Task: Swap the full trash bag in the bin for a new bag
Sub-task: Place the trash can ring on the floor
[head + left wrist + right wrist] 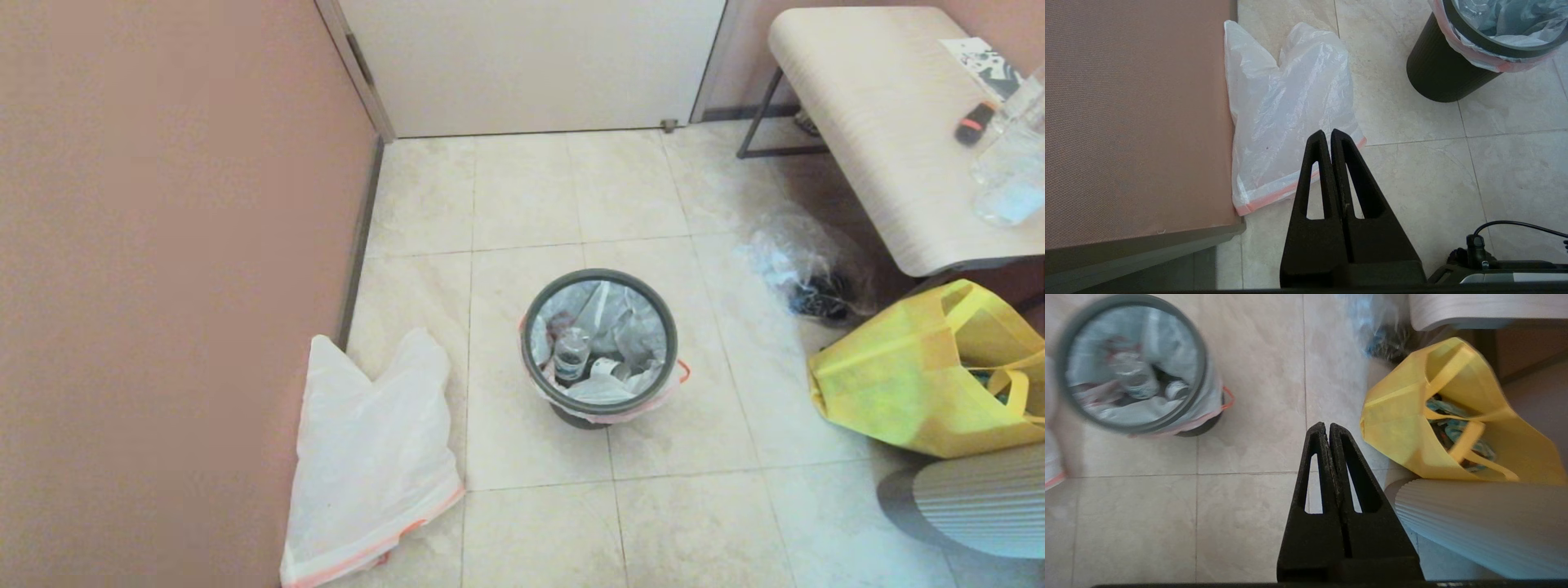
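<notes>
The black bin (581,416) stands mid-floor, its dark-grey hoop (600,282) clamping the full trash bag (620,327). That bag lines the bin; a clear bottle (571,353) and wrappers show inside, and its orange-pink rim hangs over the edge. The new bag (371,457) lies flat on the tiles by the left wall, also in the left wrist view (1286,118). My left gripper (1327,132) is shut and empty, held above the new bag's rim end. My right gripper (1325,425) is shut and empty, above bare tile between the bin (1202,426) and a yellow tote.
A yellow tote bag (922,376) sits at the right, a grey ribbed cylinder (980,498) in front of it. A clear bag with dark items (808,269) lies under a light wooden bench (890,122). A pink wall (163,245) borders the left; a door (531,65) closes the back.
</notes>
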Robot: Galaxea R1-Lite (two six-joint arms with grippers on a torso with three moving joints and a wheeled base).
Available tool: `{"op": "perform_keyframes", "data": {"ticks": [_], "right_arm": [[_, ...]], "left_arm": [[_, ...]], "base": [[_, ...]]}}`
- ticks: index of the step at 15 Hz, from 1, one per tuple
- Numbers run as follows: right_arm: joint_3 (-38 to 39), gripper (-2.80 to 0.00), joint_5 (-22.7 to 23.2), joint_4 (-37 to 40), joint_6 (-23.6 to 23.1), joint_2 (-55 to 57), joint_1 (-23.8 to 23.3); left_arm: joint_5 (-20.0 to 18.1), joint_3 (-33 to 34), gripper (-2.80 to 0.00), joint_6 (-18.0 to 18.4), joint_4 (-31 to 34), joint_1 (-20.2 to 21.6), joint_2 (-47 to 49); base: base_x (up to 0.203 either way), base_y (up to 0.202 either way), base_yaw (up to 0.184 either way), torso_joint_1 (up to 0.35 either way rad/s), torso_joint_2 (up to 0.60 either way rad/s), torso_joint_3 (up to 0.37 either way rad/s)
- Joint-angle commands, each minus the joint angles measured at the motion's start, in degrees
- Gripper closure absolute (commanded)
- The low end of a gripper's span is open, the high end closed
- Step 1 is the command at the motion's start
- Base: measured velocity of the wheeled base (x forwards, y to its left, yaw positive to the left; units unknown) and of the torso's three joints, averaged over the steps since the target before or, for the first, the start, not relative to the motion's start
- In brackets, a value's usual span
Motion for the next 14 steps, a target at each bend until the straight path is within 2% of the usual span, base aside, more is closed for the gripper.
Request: {"op": "perform_keyframes", "data": {"ticks": [1,5,9,12,14], "right_arm": [[-8.03,0.00,-0.53,-0.36,1.02,19.11,0.68],[-22.66,0.00,-1.47,-0.60,3.06,40.02,5.23],[-33.01,0.00,-3.27,-0.58,5.94,56.38,10.04],[-39.31,0.00,-2.32,1.57,9.29,62.55,15.54],[-42.36,0.00,-0.63,5.37,10.60,62.84,17.07]], "left_arm": [[0.02,0.01,0.00,0.00,0.04,0.02,-0.02],[0.02,0.01,0.00,0.00,0.04,0.02,-0.02],[0.02,0.01,0.00,0.00,0.04,0.02,-0.02],[0.02,0.01,0.00,0.00,0.04,0.02,-0.02],[0.02,0.01,0.00,0.00,0.04,0.02,0.06]], "base": [[0.000,0.000,0.000,0.000,0.00,0.000],[0.000,0.000,0.000,0.000,0.00,0.000],[0.000,0.000,0.000,0.000,0.00,0.000],[0.000,0.000,0.000,0.000,0.00,0.000],[0.000,0.000,0.000,0.000,0.00,0.000]]}}
